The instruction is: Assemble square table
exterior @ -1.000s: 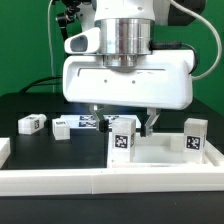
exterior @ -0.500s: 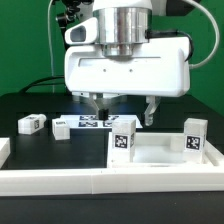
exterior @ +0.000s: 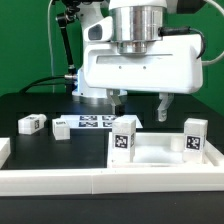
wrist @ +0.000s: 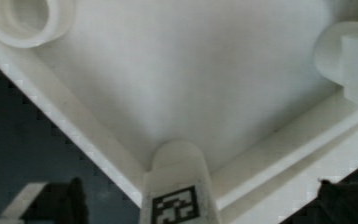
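Note:
The white square tabletop lies at the exterior view's right, with two tagged legs standing upright on it: one at its near-left corner and one at its right corner. Two loose tagged legs lie on the black table at the left. My gripper hangs open and empty above the tabletop, nearer the left of the two standing legs and touching neither. In the wrist view the tabletop fills the picture. A tagged leg stands between my fingers, and a second leg shows at the edge.
The marker board lies flat behind the tabletop. A long white rail wall runs along the front. A round white shape sits at one corner of the tabletop in the wrist view. A black stand with cables is behind.
My gripper has moved toward the exterior view's right and slightly up, its left finger now just above the left standing leg. The parts have not moved.

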`<state>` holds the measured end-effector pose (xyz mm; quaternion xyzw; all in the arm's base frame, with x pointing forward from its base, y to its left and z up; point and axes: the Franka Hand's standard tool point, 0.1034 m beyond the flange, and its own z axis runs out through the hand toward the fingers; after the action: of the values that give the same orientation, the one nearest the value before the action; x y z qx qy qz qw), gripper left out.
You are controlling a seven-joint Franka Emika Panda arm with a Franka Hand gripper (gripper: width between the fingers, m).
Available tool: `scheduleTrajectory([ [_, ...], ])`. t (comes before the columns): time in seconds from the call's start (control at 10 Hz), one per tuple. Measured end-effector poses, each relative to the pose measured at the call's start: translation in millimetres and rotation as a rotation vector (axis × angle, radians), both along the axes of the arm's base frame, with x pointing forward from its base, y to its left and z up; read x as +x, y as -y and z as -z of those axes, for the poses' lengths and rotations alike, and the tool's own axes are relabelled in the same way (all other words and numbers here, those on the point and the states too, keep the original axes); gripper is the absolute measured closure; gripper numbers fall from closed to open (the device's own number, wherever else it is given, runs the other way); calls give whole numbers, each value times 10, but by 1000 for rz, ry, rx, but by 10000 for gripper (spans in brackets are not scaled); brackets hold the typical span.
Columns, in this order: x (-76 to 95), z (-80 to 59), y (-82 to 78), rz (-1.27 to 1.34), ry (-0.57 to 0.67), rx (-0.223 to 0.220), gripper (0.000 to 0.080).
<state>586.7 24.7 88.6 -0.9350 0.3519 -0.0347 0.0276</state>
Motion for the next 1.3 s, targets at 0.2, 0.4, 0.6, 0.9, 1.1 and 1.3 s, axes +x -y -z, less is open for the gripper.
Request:
scheduleTrajectory([
  [0.2, -8, 3, 7, 11, -1, 2, 151],
  [0.4, -211, 34, 58, 188, -28, 28, 151],
  [0.6, -294, 88, -13, 253, -43, 33, 151],
  [0.9, -320, 115, -32, 262, -38, 40, 151],
  [1.1, -321, 119, -33, 270, -39, 41, 151],
  [1.3, -414, 168, -19, 413, -41, 64, 151],
])
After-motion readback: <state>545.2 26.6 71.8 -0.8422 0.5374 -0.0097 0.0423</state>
